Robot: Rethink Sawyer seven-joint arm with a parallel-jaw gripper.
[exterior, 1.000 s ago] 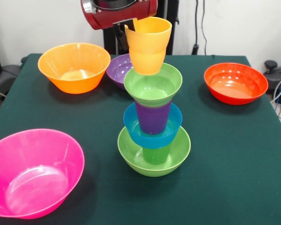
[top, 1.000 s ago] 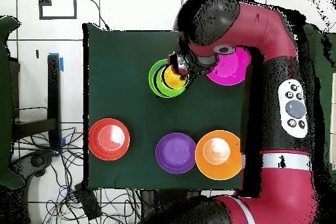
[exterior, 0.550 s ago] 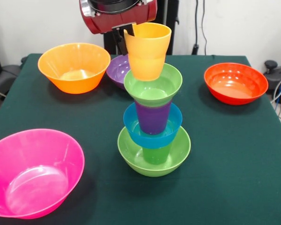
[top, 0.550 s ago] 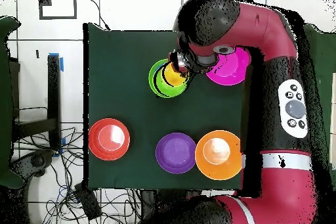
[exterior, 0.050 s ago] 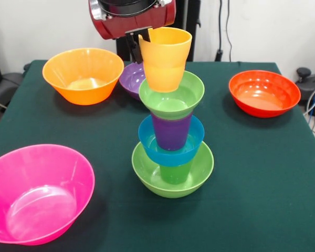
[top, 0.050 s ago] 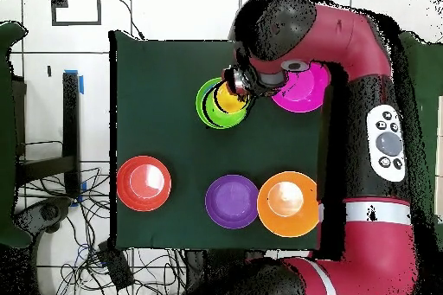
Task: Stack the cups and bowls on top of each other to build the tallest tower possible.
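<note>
Green cloth table (exterior, 0.050 s ago: 262, 173) carries everything. Red and black arm (top, 0.050 s ago: 363, 92) reaches from the base across to the tower (exterior, 0.050 s ago: 172, 142) near the table's middle.

Front view, loose bowls:
- pink bowl (exterior, 0.050 s ago: 34, 194), biggest, near left corner
- orange bowl (exterior, 0.050 s ago: 83, 75), far left
- red-orange bowl (exterior, 0.050 s ago: 264, 92), far right, well apart from the rest
- purple bowl (exterior, 0.050 s ago: 132, 77), behind the tower, partly hidden, just beside the orange one

Tower, bottom to top:
- lime-green bowl (exterior, 0.050 s ago: 147, 173) on the cloth
- green cup (exterior, 0.050 s ago: 176, 172) standing in it
- blue bowl (exterior, 0.050 s ago: 146, 137) on that cup
- purple cup (exterior, 0.050 s ago: 171, 131) inside the blue bowl
- small green bowl (exterior, 0.050 s ago: 173, 102) on top of the purple cup

Column looks upright and roughly in line.

Yellow-orange cup (exterior, 0.050 s ago: 165, 59) sits at the very top, base down in or just over the small green bowl; can't tell if it touches. Slight tilt.

Gripper (exterior, 0.050 s ago: 143, 38) jaws are pinching the cup's rim on its left side; one dark finger shows outside the wall. Overhead view confirms the gripper (top, 0.050 s ago: 235, 80) at the edge of the stacked rings.
</note>
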